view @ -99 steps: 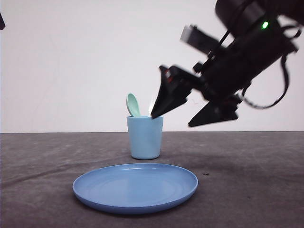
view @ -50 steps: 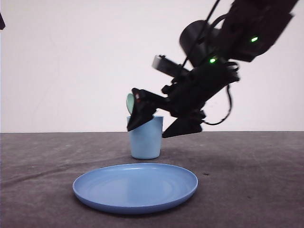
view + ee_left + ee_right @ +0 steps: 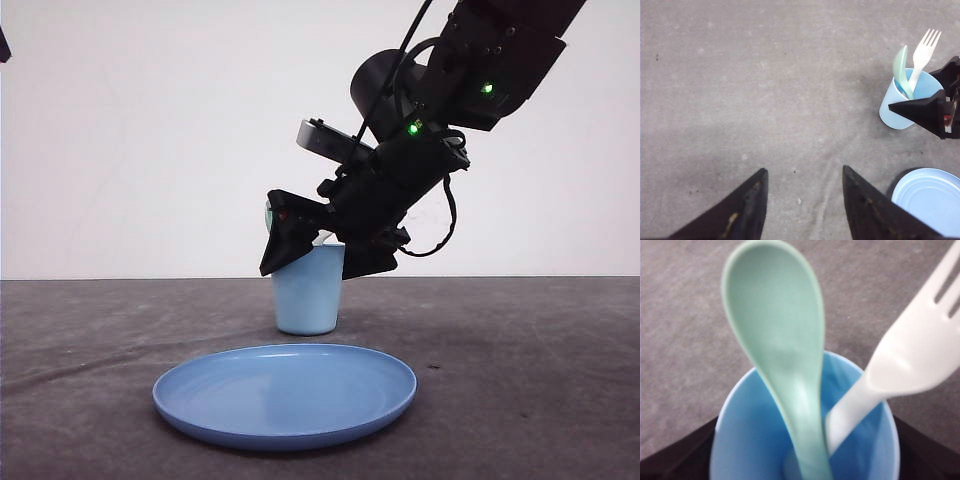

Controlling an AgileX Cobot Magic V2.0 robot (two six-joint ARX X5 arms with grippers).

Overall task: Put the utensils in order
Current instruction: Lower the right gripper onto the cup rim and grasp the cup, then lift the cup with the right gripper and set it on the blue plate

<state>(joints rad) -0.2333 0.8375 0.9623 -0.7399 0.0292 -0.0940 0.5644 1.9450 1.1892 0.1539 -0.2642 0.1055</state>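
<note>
Right now the right end effector sits at the mouth of the cup, its jaws spread wide and straddling the rim, one finger on each side. Both utensils stand in that cup with their handles down: the spoon leans one way with its bowl up, and the fork leans the other way with its tines up. In the right wrist view they rise between the dark fingers, and neither is gripped; the spoon's handle lies nearest the middle of the gap.

The left end effector hangs over bare table, well apart from the cup, its jaws open and empty. The plate lies empty on the table in front of the cup.

The step in hand looks like grasping the cup itself at its rim. The next move would call for a secure hold on the cup, then raising it with the utensils still inside. A lift should raise the whole cup straight up, since the light cup could tip or be dragged. I judge the task barely begun.
</note>
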